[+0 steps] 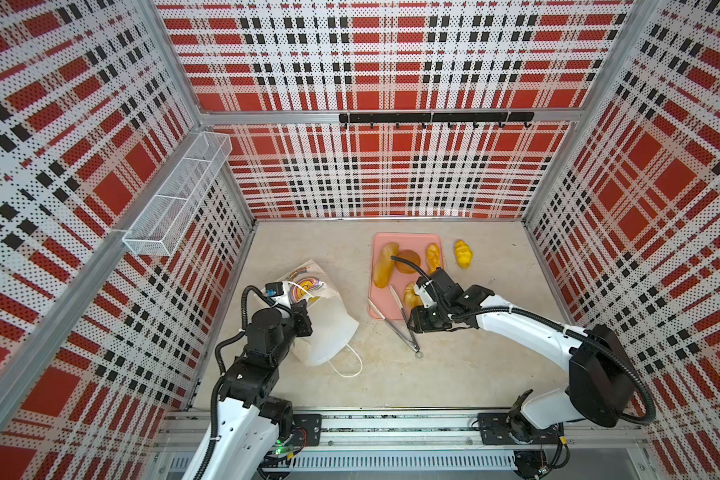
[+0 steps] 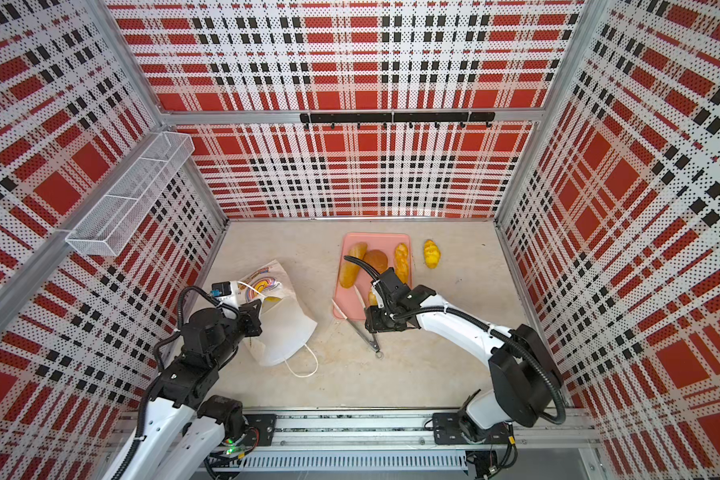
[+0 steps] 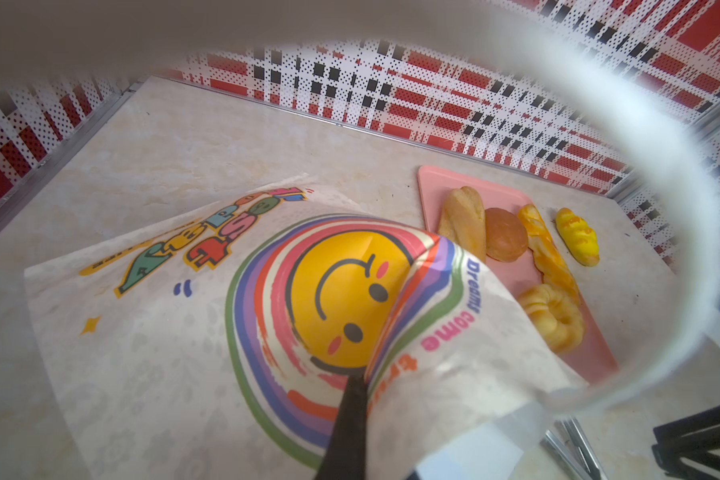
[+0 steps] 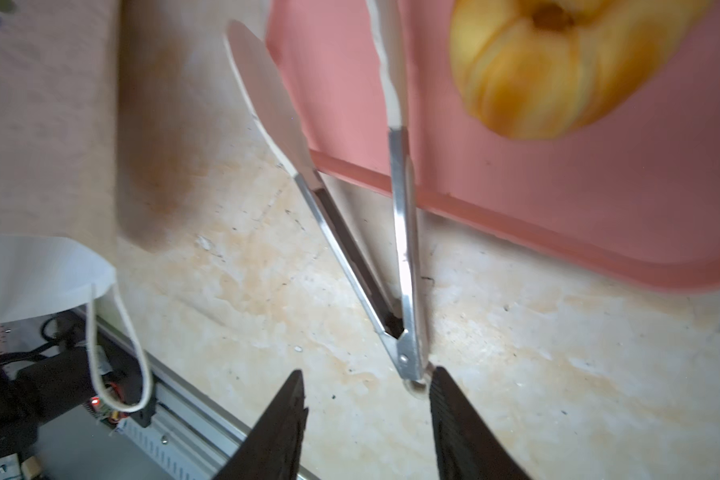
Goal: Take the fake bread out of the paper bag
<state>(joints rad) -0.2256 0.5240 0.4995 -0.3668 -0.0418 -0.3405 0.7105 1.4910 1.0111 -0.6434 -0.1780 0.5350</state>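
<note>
Left claw [image 3: 352, 395] is clamped on the paper bag [image 1: 329, 328]. Right claw [image 4: 366, 374] hangs, jaws apart, at the hinge of the tongs [image 4: 404, 249]. Four breads [image 1: 385, 266] lie on the tray [image 1: 412, 241], one beside it, and something yellow shows inside the bag. Grabbed there, the tongs could skid into the tray.

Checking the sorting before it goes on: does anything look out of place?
One yellow bread lies on the table beside the pink tray, while four others sit on it. The tongs straddle the tray's edge, askew.
</note>
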